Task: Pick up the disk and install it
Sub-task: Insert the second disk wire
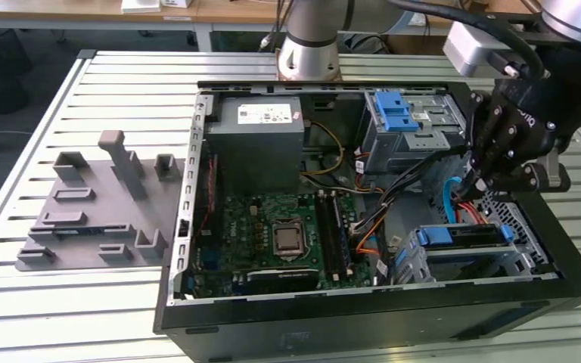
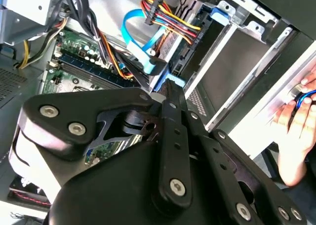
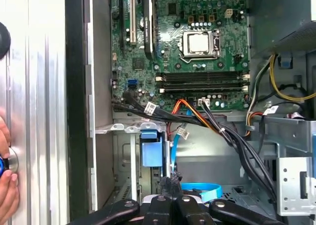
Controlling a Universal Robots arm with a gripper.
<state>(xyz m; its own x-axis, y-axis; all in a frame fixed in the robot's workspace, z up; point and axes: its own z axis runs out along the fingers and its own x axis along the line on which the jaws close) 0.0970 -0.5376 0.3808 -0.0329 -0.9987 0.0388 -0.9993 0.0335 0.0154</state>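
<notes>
Disk [image 1: 462,236] sat in the lower cage [image 1: 517,261] at the case's front corner, on the exterior view's right. Its blue frame showed along the top and it stood on edge between the cage walls. To my eye it was in its bay, though I couldn't tell whether it was pushed fully home.

Right over it hung the gripper [image 1: 480,185], fingers pressed together with nothing pinched between them that I could make out. The closed tip pointed down into the cage mouth, just above the blue edge. That looked like a pushing posture rather than a grasping one. I couldn't tell from either wrist view whether it actually touched.

Cables [image 1: 411,178] crowded that corner. A black bundle and an orange-and-yellow one ran across from the motherboard [image 1: 270,231], and a flat blue ribbon [image 3: 200,189] curled beside the fingertips. The arm came in steeply, probably to stay clear of them.

The case [image 1: 371,321] lay on its side on the slatted table [image 1: 88,310], which put the bay open to a reach from above. A person's hand [image 3: 6,185] rested on the table's edge, well apart from the gripper.
</notes>
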